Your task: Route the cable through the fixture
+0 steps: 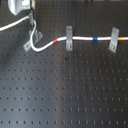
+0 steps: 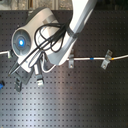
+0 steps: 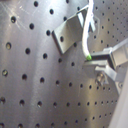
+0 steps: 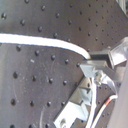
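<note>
The pincer (image 1: 31,19) grips the cable (image 1: 45,46) just beside the leaning fixture (image 1: 36,36); farther along, the cable passes two upright clips (image 1: 69,37) — all on the perforated surface (image 1: 65,90).

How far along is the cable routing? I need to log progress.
Done: in the first exterior view the cable already runs past the two upright clips. In hand: the gripper, jaws shut on the cable, holds it by the leaning fixture. Left: whether the cable sits in the fixture is unclear, so seating and release seem to remain.
</note>
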Available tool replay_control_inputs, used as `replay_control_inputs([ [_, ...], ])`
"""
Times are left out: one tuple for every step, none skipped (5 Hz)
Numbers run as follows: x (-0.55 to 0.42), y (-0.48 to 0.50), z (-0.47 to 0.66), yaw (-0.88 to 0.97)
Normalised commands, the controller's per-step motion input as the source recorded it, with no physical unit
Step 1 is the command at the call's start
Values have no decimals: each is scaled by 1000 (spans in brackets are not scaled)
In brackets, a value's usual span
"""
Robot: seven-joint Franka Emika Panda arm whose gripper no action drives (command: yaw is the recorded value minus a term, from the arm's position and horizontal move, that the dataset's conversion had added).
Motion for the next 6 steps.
replay_control_inputs([
  [-245, -135, 2, -174],
  [-77, 47, 2, -66],
  [-8, -23, 0, -106],
  [34, -20, -86, -77],
  [285, -151, -65, 0],
  [232, -289, -198, -29],
])
